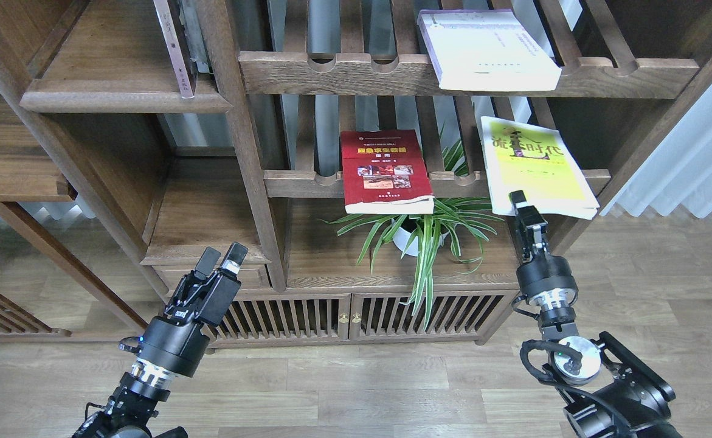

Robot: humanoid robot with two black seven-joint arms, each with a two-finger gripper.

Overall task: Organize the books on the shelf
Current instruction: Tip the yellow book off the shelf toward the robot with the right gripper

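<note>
The yellow-green book [538, 161] lies flat on the right of the lower slatted rack and overhangs its front rail. The red book [386, 170] lies on the same rack to its left. The white book with a purple edge [489, 48] lies on the upper slatted rack. The solid plank shelf [124, 100] is at the upper left. My right gripper [521, 204] points up at the yellow-green book's front left corner; its fingers merge, so I cannot tell whether it grips. My left gripper [221, 257] is open and empty, low in front of the drawer.
A thin purplish-spined book [173, 48] stands at the plank shelf's right end. A potted spider plant [422, 234] sits on the cabinet top [331, 267] under the red book. A thick post [246, 152] separates the plank shelf from the racks.
</note>
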